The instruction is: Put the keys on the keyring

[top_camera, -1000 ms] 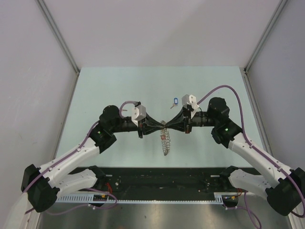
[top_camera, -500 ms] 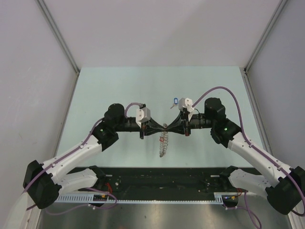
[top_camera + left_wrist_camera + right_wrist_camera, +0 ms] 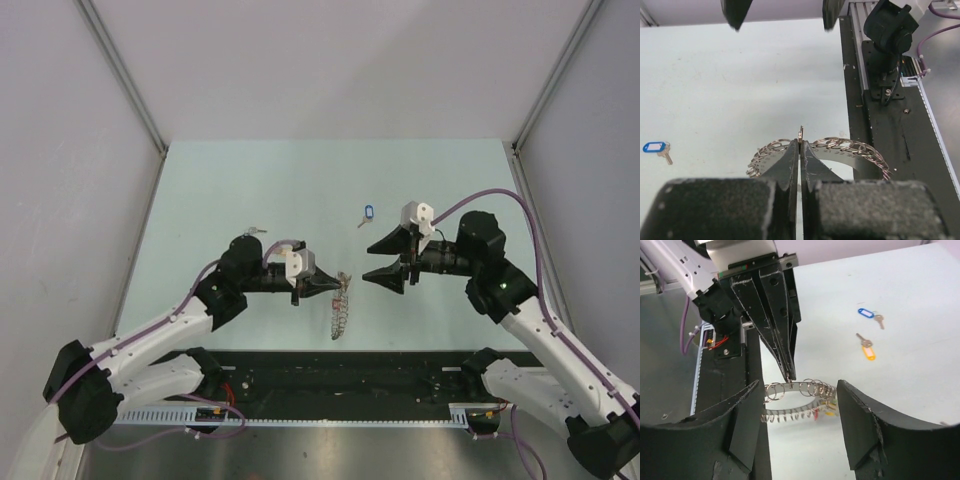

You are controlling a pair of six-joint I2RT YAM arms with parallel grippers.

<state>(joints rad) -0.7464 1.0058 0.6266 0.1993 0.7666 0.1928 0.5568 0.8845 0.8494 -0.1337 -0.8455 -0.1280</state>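
Over mid-surface point(image 3: 250, 180), my left tool point(image 3: 335, 283) is pinched tight on the keyring point(image 3: 340, 308); right tool point(image 3: 367, 262) gapes wide, empty, just beside it; blue-tagged key point(image 3: 366, 213) lies beyond.

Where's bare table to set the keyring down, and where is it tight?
Bare: the far table strip between the back wall and the blue key, and the patch left of the left arm. Tight: the centre, where the left gripper, shut on the keyring, faces the open right gripper.
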